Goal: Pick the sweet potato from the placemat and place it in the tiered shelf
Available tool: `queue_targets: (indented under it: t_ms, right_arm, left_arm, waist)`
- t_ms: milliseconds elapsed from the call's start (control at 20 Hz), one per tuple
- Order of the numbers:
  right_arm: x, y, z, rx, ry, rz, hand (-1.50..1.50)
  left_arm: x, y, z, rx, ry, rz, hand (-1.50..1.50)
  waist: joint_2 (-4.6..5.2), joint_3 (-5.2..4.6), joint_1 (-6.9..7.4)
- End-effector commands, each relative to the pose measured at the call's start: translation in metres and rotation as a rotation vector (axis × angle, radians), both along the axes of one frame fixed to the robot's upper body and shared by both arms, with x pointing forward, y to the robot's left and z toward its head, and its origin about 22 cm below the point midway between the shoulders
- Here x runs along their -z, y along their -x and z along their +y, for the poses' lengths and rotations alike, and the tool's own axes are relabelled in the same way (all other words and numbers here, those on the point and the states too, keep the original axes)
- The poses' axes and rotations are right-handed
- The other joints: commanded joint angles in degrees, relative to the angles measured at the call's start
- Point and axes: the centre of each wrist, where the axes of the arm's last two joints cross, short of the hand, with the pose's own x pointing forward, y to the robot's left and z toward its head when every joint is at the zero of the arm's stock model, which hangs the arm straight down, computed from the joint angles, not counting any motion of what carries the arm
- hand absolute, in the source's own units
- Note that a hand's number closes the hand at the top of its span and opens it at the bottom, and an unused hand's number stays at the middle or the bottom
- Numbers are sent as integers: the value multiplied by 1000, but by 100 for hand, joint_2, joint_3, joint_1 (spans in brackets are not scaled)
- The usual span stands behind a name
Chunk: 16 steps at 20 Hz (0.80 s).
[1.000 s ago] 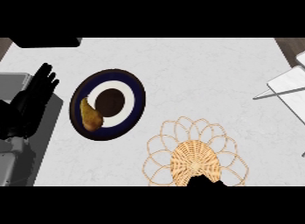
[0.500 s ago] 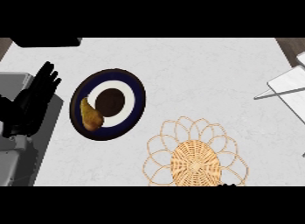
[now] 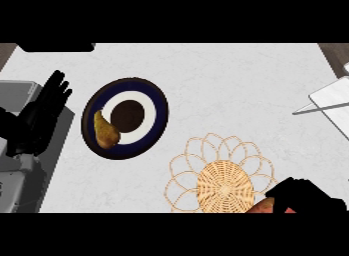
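My right hand (image 3: 304, 196) sat at the lower edge, fingers curled round the sweet potato (image 3: 263, 207) – just beside the woven placemat (image 3: 220, 177). My left hand (image 3: 40, 117) rested at the left, fingers straight and apart; the tiered shelf (image 3: 339, 100) stood well apart on the tabletop (image 3: 229, 80).

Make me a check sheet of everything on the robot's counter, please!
Surface: white counter.
Job's things: sweet potato at the lower edge, beside the woven placemat, under the right robot hand; white tiered shelf at the right edge.
Clutter: dark plate holding a pear.
Hands: right curled round the sweet potato; left robot hand open, resting at the left.
Cables: nothing seen.
Surroundings: grey unit at the left.
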Motion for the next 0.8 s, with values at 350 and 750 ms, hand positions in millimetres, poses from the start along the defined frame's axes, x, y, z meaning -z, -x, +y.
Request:
queue_targets:
  t_ms: [350, 750]
  right_arm:
    - [-63, 0, -56, 195, -49, -128, 150]
    - [-60, -31, -90, 269, -129, -131, 150]
  left_arm:
    - [-4, 8, 7, 9, -4, 0, 0]
    - [9, 5, 5, -7, 3, 8, 0]
  waist:
    - [-18, 18, 29]
    - [-35, 30, -139]
